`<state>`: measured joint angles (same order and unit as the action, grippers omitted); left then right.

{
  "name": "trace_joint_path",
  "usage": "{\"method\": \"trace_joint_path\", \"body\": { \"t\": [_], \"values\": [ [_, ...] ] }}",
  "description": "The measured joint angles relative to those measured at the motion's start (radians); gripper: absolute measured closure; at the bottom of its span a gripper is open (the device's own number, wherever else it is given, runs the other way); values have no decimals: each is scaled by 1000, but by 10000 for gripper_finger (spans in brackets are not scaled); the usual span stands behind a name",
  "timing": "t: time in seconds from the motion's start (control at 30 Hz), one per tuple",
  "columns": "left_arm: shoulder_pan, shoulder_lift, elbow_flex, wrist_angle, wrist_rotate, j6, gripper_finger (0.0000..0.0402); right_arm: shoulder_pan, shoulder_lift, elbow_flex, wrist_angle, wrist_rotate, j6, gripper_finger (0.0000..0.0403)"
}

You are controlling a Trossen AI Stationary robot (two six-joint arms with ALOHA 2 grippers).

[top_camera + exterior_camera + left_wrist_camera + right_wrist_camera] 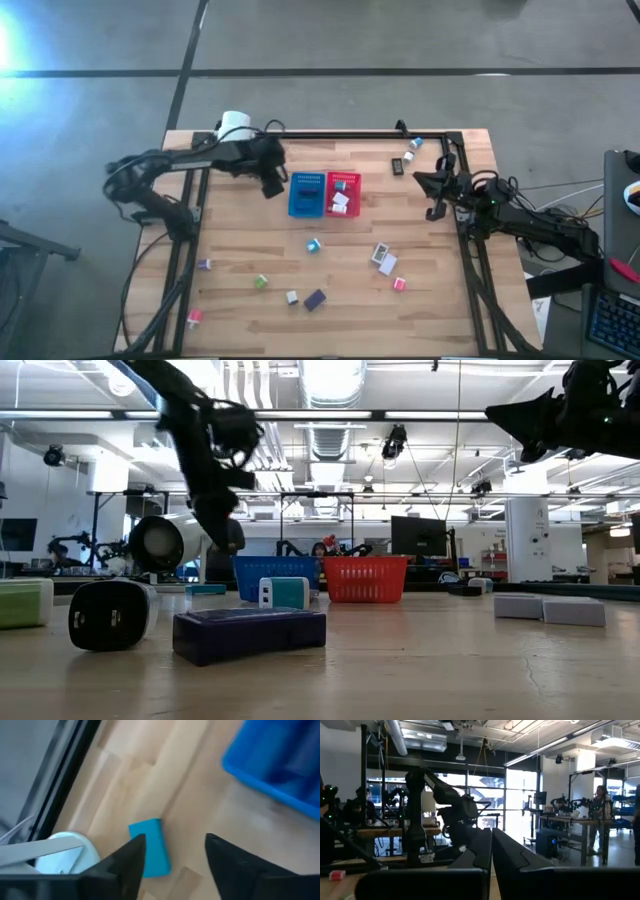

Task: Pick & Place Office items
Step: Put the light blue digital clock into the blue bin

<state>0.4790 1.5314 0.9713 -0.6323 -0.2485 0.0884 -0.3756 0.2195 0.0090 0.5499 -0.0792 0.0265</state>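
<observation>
My left gripper point(272, 184) hangs open above the table beside the blue bin's point(305, 194) left side. In the left wrist view a teal block point(149, 848) lies flat on the wood just past one of the open fingers point(175, 840), untouched. My right gripper point(420, 180) is shut point(491, 834) and held level above the table's right part, touching nothing. The red bin point(342, 193) holds white pieces. Small office items lie scattered on the near half: teal point(313, 245), white point(381, 256), pink point(399, 284), green point(261, 282), a navy block point(315, 299).
The white cylinder lamp point(235, 124) lies at the far left, its end point(65, 854) close to my left gripper. Three small pieces point(408, 157) sit near the far right corner. A black frame point(350, 134) rims the table. More pieces lie at the near left point(194, 317).
</observation>
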Motion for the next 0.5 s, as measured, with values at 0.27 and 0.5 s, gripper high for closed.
{"method": "trace_joint_path", "body": {
  "t": [0.27,0.5],
  "values": [
    [38,212,181,-181,-40,-73,110,0,20,0,1,0,0,394],
    [77,308,256,-265,-11,-69,102,0,19,0,1,0,0,394]
  ]
}}
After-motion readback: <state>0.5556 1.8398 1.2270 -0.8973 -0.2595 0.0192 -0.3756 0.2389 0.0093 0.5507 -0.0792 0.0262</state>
